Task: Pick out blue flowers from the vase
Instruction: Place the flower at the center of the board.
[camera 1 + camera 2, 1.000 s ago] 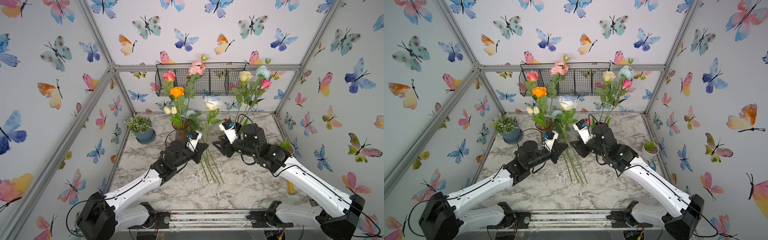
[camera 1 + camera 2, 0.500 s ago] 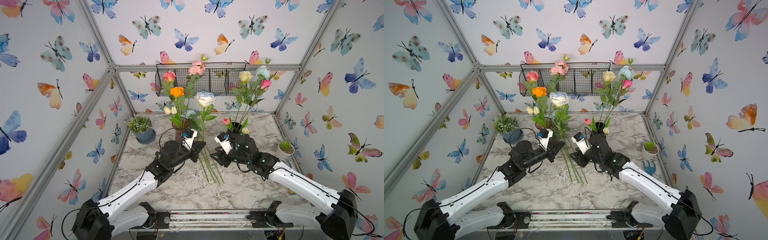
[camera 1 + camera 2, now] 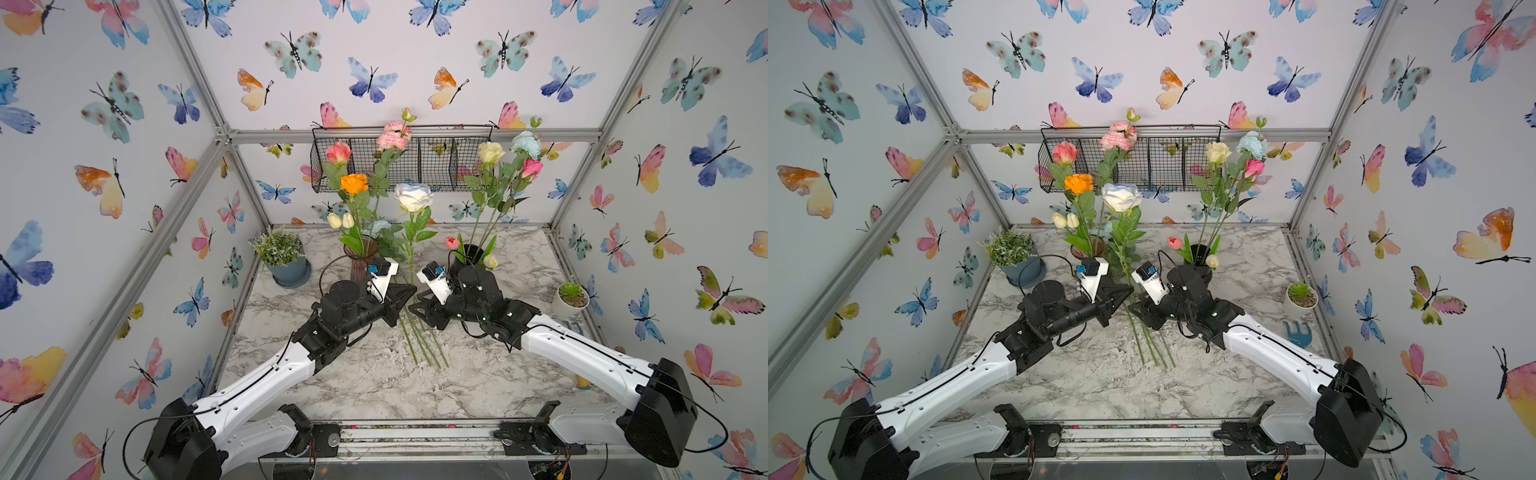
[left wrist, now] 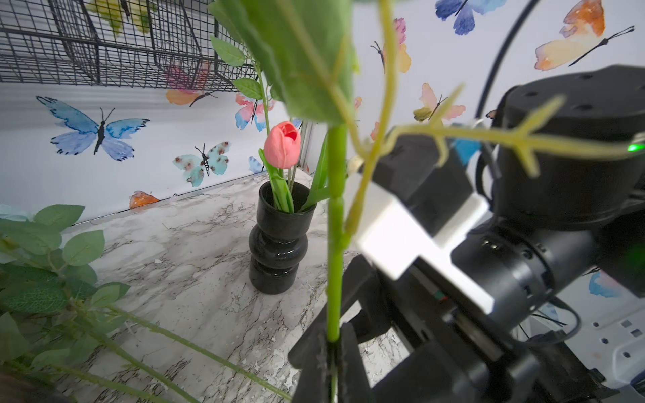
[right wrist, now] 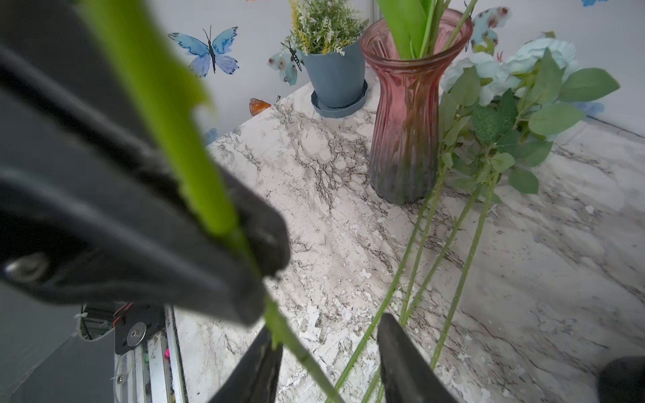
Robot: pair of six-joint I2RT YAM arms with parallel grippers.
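Note:
My left gripper is shut on the green stem of a white rose tinged blue and holds it upright between the two vases. My right gripper stands open just below it, with the same stem running between its fingers, close to one of them. Several blue flowers lie on the marble, their stems fanned out and their pale aqua blooms beside the pink glass vase. Another aqua bloom stands in the black vase.
The pink vase holds orange, pink and small white flowers; the black vase holds a cream rose and pink blooms. A blue potted plant stands back left, a small succulent pot at the right, with a blue hand fork near it. A wire basket hangs on the back wall.
The left gripper has carried the rose slightly left and higher. The right gripper has come down and in to the stem below the left one, and its jaws have narrowed.

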